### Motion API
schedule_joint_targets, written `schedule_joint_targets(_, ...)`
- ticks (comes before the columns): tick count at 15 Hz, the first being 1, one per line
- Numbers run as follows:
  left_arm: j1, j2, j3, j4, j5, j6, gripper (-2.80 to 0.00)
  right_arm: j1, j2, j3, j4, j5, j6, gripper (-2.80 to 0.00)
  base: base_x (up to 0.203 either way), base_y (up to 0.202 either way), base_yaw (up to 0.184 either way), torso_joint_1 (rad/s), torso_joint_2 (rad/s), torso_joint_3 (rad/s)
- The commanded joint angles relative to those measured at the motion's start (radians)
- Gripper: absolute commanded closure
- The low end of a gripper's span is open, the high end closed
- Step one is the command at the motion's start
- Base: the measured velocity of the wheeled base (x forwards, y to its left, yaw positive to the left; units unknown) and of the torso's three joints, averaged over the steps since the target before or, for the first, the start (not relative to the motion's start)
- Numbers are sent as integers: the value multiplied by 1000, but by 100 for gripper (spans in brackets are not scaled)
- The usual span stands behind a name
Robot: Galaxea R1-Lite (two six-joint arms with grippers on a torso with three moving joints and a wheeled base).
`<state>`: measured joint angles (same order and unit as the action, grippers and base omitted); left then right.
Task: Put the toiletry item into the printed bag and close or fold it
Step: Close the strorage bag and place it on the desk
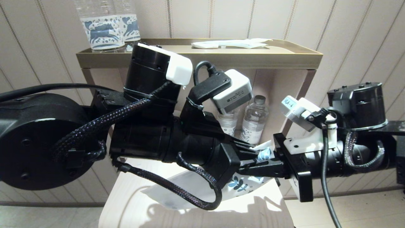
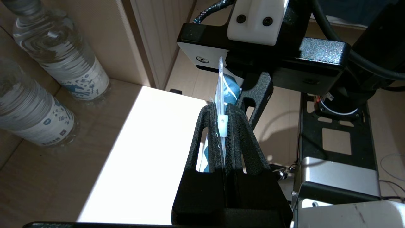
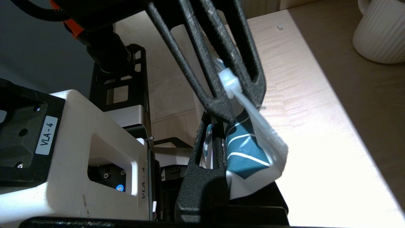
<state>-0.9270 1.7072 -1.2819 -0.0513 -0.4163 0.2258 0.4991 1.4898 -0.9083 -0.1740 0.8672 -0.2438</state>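
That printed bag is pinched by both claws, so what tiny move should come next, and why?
Probably the left gripper sliding along the top edge: it is shut on the white zip slider of the printed bag, while the right gripper clamps the bag steady.

Probably a hotel room: water bottles (image 1: 254, 120), amenity tray (image 1: 199, 58), panelled wall (image 1: 348, 25).
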Motion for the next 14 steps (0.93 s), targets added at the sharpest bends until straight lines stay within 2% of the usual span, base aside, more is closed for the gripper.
schedule_joint_targets(1,-1,0,9,3,-4,10,0,-1,0,-1,-4,6,-2,0,0,0,0,0,0,0)
schedule_joint_targets(3,-4,0,15,2,-4,12,0,-1,1,8,-7,4,-20,0,0,0,0,0,0,0)
schedule_joint_targets(4,-4,0,15,2,-4,12,0,-2,2,9,-5,6,-34,-280,0,0,0,0,0,0)
schedule_joint_targets(10,-11,-3,16,4,-6,12,0,-4,21,6,-12,7,-35,-280,0,0,0,0,0,0)
schedule_joint_targets(14,-19,-6,26,-1,-7,12,0,-5,33,-30,-6,14,-65,-280,0,0,0,0,0,0)
